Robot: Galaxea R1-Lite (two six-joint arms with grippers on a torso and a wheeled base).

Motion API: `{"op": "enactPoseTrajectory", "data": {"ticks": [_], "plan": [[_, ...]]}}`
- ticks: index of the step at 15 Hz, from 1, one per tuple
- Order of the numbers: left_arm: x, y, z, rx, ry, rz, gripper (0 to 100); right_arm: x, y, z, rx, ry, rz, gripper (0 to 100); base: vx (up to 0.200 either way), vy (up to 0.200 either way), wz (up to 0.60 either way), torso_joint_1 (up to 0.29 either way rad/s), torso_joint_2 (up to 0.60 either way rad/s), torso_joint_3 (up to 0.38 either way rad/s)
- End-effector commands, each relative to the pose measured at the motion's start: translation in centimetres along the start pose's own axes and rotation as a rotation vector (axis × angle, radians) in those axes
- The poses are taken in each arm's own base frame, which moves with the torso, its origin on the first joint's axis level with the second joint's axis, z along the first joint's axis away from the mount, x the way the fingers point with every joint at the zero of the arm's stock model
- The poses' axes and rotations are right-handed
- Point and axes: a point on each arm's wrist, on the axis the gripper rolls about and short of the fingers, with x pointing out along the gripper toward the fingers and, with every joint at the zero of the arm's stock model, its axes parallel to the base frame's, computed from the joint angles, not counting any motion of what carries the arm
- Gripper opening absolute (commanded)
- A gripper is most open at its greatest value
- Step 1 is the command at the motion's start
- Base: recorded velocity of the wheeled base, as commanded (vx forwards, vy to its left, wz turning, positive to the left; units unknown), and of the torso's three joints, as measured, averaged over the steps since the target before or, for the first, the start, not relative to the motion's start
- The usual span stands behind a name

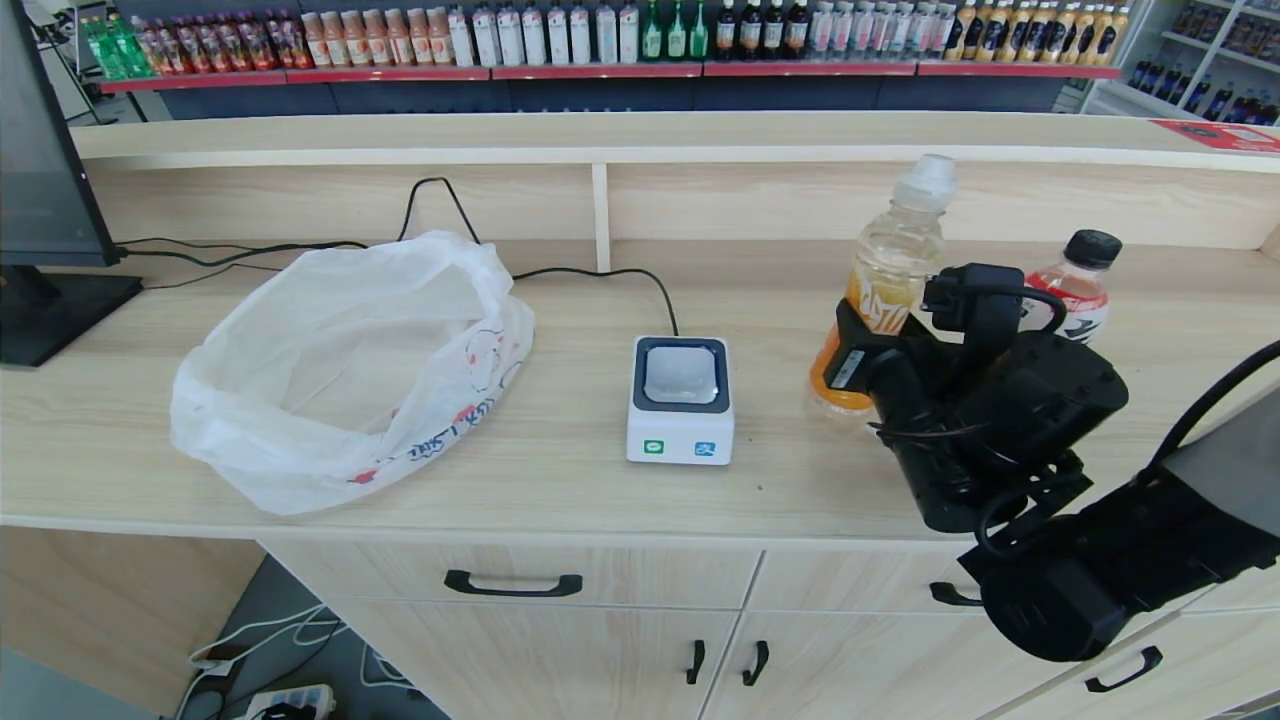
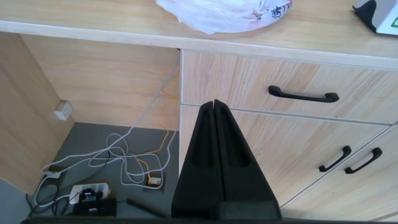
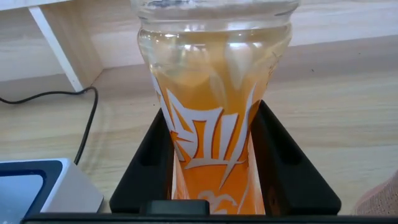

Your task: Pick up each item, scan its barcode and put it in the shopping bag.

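A clear bottle of orange drink (image 1: 893, 270) with a white cap stands at the right of the wooden counter (image 1: 560, 480). My right gripper (image 1: 858, 345) is shut on its lower half. In the right wrist view the bottle (image 3: 211, 124) sits between the two black fingers (image 3: 146, 168), which press on both sides. A second bottle (image 1: 1080, 285) with a black cap and red label stands just behind the arm. The white scanner (image 1: 681, 398) sits mid-counter. The open white shopping bag (image 1: 350, 370) lies at the left. My left gripper (image 2: 214, 109) hangs shut and empty below the counter edge, before the drawers.
A dark monitor (image 1: 40, 180) stands at the far left, with black cables (image 1: 600, 272) running along the back of the counter. A raised wooden ledge (image 1: 640, 135) borders the back. Drawer handles (image 2: 303, 95) and floor cables (image 2: 118, 162) lie under the counter.
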Motion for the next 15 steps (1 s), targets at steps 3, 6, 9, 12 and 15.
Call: {"op": "enactPoseTrajectory", "data": {"ticks": [3, 6, 9, 12, 15], "plan": [[0.0, 0.0, 0.0, 0.0, 0.0, 0.0, 0, -0.2, -0.2, 1.4, 0.015, -0.032, 0.001, 0, 0.0, 0.0, 0.0, 0.0, 0.0, 0.0], [0.0, 0.0, 0.0, 0.0, 0.0, 0.0, 0, -0.5, -0.4, 2.6, 0.027, -0.057, 0.001, 0, 0.0, 0.0, 0.0, 0.0, 0.0, 0.0], [0.0, 0.0, 0.0, 0.0, 0.0, 0.0, 0, -0.8, -0.6, 3.8, 0.04, -0.082, 0.017, 0, 0.0, 0.0, 0.0, 0.0, 0.0, 0.0], [0.0, 0.0, 0.0, 0.0, 0.0, 0.0, 0, -1.8, -1.2, 4.4, 0.031, -0.076, 0.034, 0, 0.0, 0.0, 0.0, 0.0, 0.0, 0.0], [0.0, 0.0, 0.0, 0.0, 0.0, 0.0, 0, -4.2, -1.4, 5.3, 0.034, -0.053, 0.068, 0, 0.0, 0.0, 0.0, 0.0, 0.0, 0.0]]}}
